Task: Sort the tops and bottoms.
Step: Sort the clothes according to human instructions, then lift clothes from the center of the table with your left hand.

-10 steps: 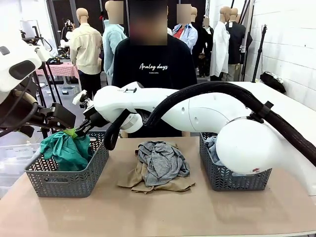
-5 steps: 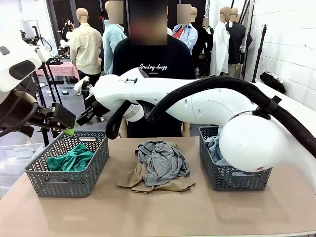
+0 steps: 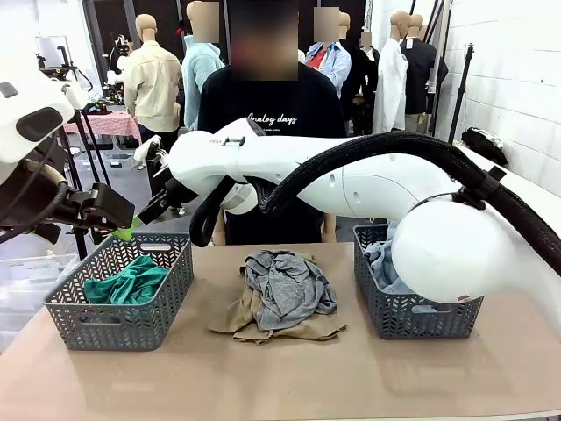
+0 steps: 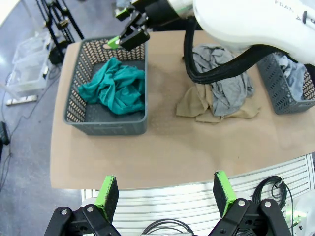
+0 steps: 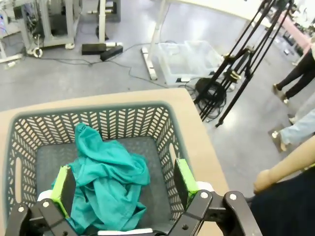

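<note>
The teal green top [image 3: 131, 281] lies crumpled in the left basket [image 3: 118, 323]. My right gripper [image 5: 123, 184] hangs open just above it with nothing between its fingers; from the front it [image 3: 151, 209] hovers over that basket's far rim. The grey top [image 3: 285, 285] lies on the khaki top [image 3: 263, 326] at the table's middle. The light blue denim bottoms [image 3: 381, 261] sit in the right basket [image 3: 421, 314]. My left gripper [image 4: 165, 191] is open, high above the table's near edge.
A person in a black shirt [image 3: 263, 123] stands at the far side of the table. My right arm [image 3: 351, 184] stretches across the middle, above the pile. Bare tabletop [image 3: 280, 377] lies along the near edge.
My right gripper has opened and let go of the teal top, which dropped into the left basket. The gripper then rose a little. My left arm stayed put.
</note>
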Action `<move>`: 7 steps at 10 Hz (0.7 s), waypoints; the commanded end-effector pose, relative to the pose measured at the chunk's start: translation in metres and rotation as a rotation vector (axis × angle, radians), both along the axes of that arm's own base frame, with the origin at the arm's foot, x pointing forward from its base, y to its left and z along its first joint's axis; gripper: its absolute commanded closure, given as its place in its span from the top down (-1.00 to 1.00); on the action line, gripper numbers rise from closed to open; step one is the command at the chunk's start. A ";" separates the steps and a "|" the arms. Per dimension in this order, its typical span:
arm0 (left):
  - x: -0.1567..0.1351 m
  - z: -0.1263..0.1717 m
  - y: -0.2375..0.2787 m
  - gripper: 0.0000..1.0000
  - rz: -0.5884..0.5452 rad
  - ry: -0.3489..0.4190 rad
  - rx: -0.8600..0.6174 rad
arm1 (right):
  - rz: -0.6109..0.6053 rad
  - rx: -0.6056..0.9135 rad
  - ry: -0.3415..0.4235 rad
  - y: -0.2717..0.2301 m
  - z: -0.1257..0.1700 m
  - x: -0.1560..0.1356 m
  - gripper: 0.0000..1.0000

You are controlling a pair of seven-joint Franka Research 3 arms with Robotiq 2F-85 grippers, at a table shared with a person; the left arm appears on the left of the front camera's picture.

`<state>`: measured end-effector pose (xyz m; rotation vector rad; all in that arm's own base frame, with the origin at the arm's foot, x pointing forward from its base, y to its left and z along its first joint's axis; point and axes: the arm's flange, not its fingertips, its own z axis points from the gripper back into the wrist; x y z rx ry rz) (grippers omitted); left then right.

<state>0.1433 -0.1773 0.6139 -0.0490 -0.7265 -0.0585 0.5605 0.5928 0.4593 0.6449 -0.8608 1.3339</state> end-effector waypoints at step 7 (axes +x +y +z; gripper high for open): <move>-0.002 0.002 0.003 1.00 -0.022 0.010 -0.001 | 0.000 0.021 -0.029 0.001 0.009 -0.002 1.00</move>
